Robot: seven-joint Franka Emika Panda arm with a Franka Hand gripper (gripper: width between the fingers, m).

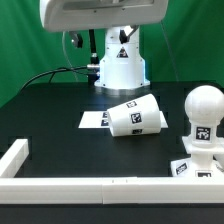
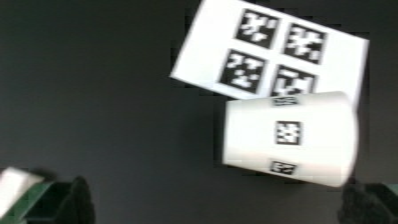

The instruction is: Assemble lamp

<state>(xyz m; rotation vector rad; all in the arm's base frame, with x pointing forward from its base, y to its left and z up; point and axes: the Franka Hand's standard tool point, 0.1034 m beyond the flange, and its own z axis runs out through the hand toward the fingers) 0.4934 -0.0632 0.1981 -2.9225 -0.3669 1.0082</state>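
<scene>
You see a black table (image 1: pixel 60 115) under everything | the marker board (image 1: pixel 95 119) lying flat mid-table, four tags showing in your wrist view | white rail (image 1: pixel 90 185) along the near edge | green backdrop (image 1: pixel 30 50) behind.

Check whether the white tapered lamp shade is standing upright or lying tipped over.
Tipped over. The white tapered plastic shade lies on its side on the black table, partly over the marker board, its tagged wall facing sideways.

The robot arm (image 1: pixel 122 62) is glossy white with rounded casings, a black-and-white triangular warning label on its base, black cables trailing behind, and dark fingertips (image 2: pixel 63 200) on its hand.
</scene>
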